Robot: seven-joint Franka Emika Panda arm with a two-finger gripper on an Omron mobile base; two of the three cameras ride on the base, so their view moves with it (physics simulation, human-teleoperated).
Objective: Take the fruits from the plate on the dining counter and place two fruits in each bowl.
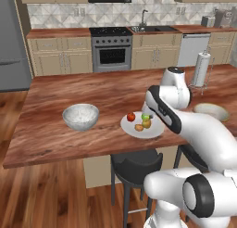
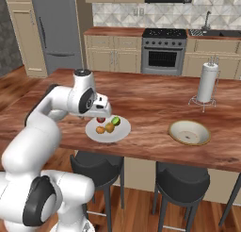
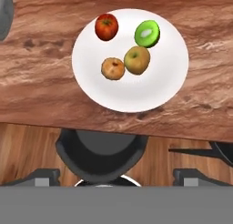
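On the dining counter (image 1: 69, 92), near its front edge, lies the white plate (image 3: 132, 93) with all the fruits on it: a red one (image 3: 106, 27), a bright green one (image 3: 147, 33), a yellow-green one (image 3: 137, 60) and an orange one (image 3: 113, 68). My gripper (image 3: 117, 176) hangs above the plate's near side, open, with nothing between its fingertips (image 3: 43, 175). The grey-white speckled bowl (image 1: 81, 117) stands left of the plate. Further right along the counter sits the pale beige bowl (image 2: 189, 132). No fruit shows in either bowl.
A paper towel holder (image 2: 207, 82) stands behind the beige bowl. Dark stools (image 2: 98, 167) (image 2: 182, 181) are tucked under the counter's front edge. Stove and cabinets line the far wall, and a fridge (image 2: 56, 28) stands at the left.
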